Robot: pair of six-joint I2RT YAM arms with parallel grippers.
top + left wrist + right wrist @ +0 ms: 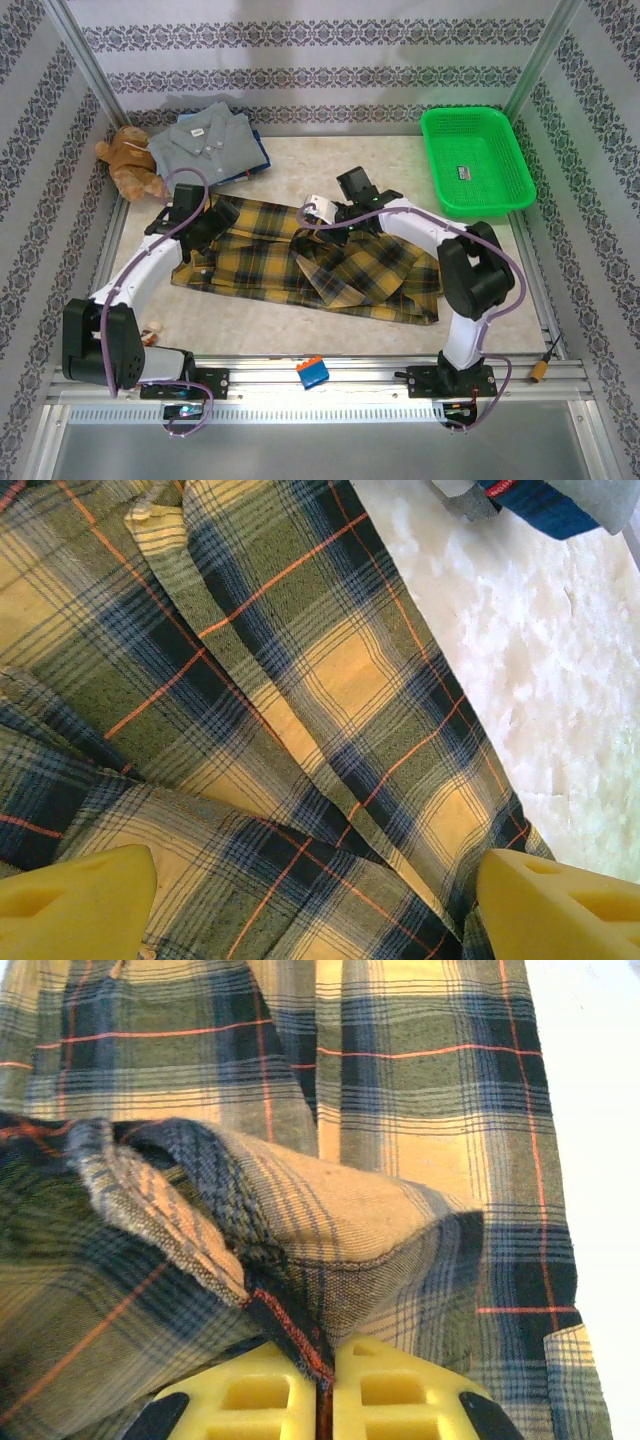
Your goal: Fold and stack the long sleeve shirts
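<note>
Marbled tabletop (330, 160); left end effector (318, 905) wide; right end effector (325, 1385) pinching plaid shirt (370, 275).

plaid shirt (420, 1110): matt woven cloth | basket (495, 145): glossy plastic | table (560, 680): perhaps stone-look

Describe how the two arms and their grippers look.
Both the left arm and right arm have white links, bulky black joint housings and a loose lilac cable looping along each. The left gripper and right gripper carry yellow plastic fingers; the right's show moulded rectangular cut-outs.
</note>
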